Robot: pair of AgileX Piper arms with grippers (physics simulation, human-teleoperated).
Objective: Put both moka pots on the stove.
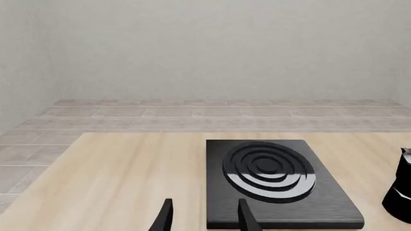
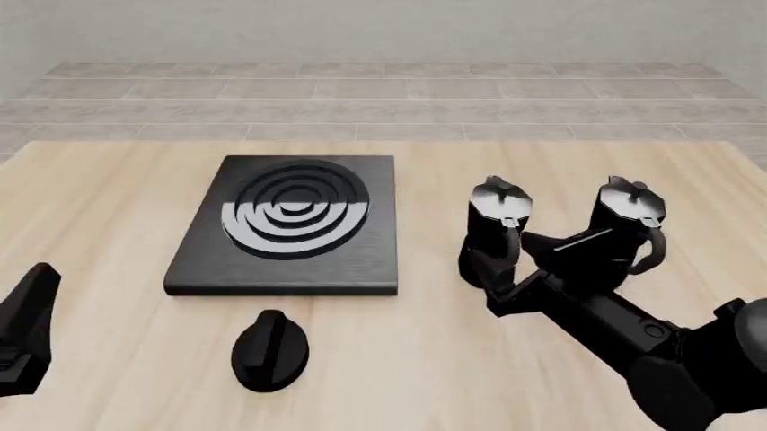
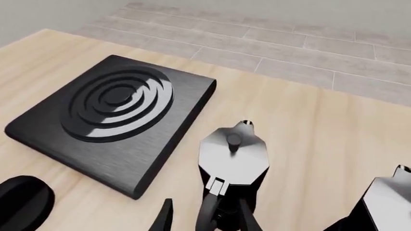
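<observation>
Two black moka pots with silvery lids stand upright on the table, right of the stove (image 2: 287, 224): the nearer-to-stove pot (image 2: 498, 220) and the right pot (image 2: 630, 220). My right gripper (image 2: 489, 274) is open at the first pot's near side. In the right wrist view that pot (image 3: 234, 154) has its handle between my open fingers (image 3: 247, 219), and the right pot (image 3: 385, 202) shows at the edge. My left gripper (image 2: 34, 301) is open and empty at the near left; its wrist view shows the stove (image 1: 276, 183) ahead and one pot (image 1: 401, 187).
A low round black knob (image 2: 269, 350) with a ridge lies on the table in front of the stove; it also shows in the right wrist view (image 3: 22, 204). The wooden table (image 2: 108, 206) ends at a tiled floor behind.
</observation>
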